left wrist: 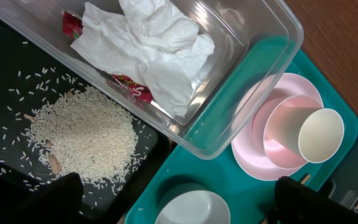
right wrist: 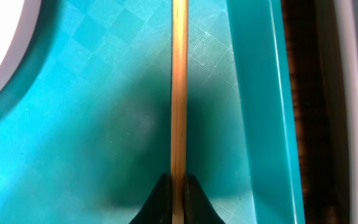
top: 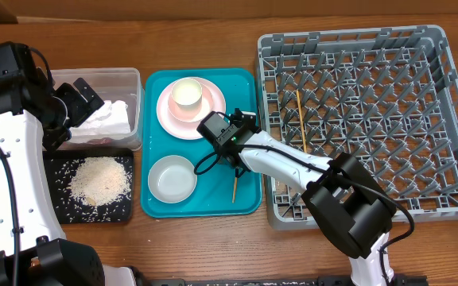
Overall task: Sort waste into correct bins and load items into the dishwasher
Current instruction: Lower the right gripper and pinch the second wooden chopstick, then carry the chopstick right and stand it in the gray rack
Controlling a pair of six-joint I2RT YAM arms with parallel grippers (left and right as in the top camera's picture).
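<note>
Right jaws pressed shut on one thin wooden chopstick (right wrist: pixel 179 93), flat on the teal tray (right wrist: pixel 104 137).

Light, stiff, smooth, apt to swivel; pinched probably nearer one end, hard to judge under the wrist. Close beside the tray's right wall, near a pale bowl (top: pixel 172 179). Second chopstick (top: pixel 300 119) already in the grey dish rack (top: pixel 348 33), just across a strip of wooden surface (top: pixel 213 246). Left jaws spread wide above the clear tub (top: pixel 130 79).
</note>
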